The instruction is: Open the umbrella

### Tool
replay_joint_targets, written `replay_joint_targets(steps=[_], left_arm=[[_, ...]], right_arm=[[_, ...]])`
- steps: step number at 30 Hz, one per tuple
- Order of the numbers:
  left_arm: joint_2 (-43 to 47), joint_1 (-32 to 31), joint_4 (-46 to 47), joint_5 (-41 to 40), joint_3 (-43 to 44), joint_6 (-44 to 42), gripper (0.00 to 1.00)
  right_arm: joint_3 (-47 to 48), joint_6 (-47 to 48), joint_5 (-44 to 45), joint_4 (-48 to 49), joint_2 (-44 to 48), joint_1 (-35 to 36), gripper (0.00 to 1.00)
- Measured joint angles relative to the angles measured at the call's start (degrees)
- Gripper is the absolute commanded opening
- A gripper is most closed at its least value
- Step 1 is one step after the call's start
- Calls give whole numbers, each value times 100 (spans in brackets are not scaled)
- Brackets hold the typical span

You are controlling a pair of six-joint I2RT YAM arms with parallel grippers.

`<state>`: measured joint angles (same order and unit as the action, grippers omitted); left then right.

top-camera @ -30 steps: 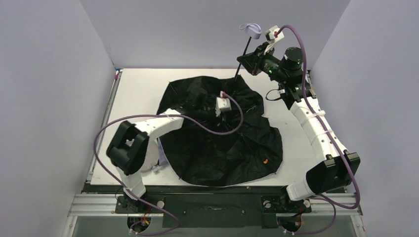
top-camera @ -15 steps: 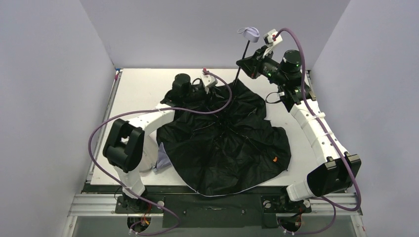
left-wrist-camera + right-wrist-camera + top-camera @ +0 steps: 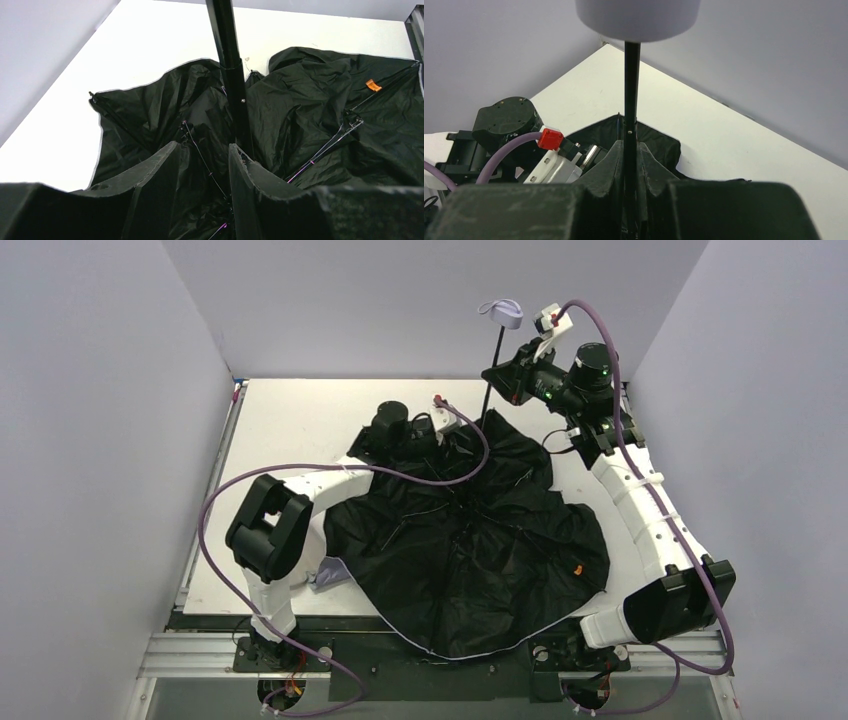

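Umbrella (image 3: 470, 550) has spread wider over the surface (image 3: 290, 420) this last second, black lining up, though it looks not yet locked. My right gripper (image 3: 631, 150) clamps the shaft (image 3: 632, 85) upright under the handle (image 3: 638, 17). My left gripper (image 3: 202, 150) has swung beside the shaft, jaws apart.

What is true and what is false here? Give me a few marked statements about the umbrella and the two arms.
1. The umbrella lies spread with its black side up. True.
2. The right gripper is clamped on the shaft. True.
3. The handle points downward. False: it sticks up in the air, past the right gripper.
4. The left gripper is shut tight. False: its jaws stand apart, close to the shaft.
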<state>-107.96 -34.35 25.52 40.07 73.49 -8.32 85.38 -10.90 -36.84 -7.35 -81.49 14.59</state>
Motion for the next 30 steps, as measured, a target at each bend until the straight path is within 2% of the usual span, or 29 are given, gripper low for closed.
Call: replay_joint_targets(steps=[5,10,13,21,27,30], left_arm=[[0,-2,2,94,-11,-11,42],[81,20,-57,240,-369,-179,51],[122,-15,-192,304,-597,-264,50],[122,-284,-81,59,-466,-79,37],[-111,-382,269,-280,7,76,13],[-356,-407,439,-389,199,219,10]], right_arm=[[4,13,-4,-52,0,-55,0],[4,59,-2,-57,9,-105,0],[4,79,-2,-52,26,-107,0],[7,63,-4,-50,33,-107,0],[22,101,-2,-118,35,-114,0],[81,179,-4,-264,35,-186,0]])
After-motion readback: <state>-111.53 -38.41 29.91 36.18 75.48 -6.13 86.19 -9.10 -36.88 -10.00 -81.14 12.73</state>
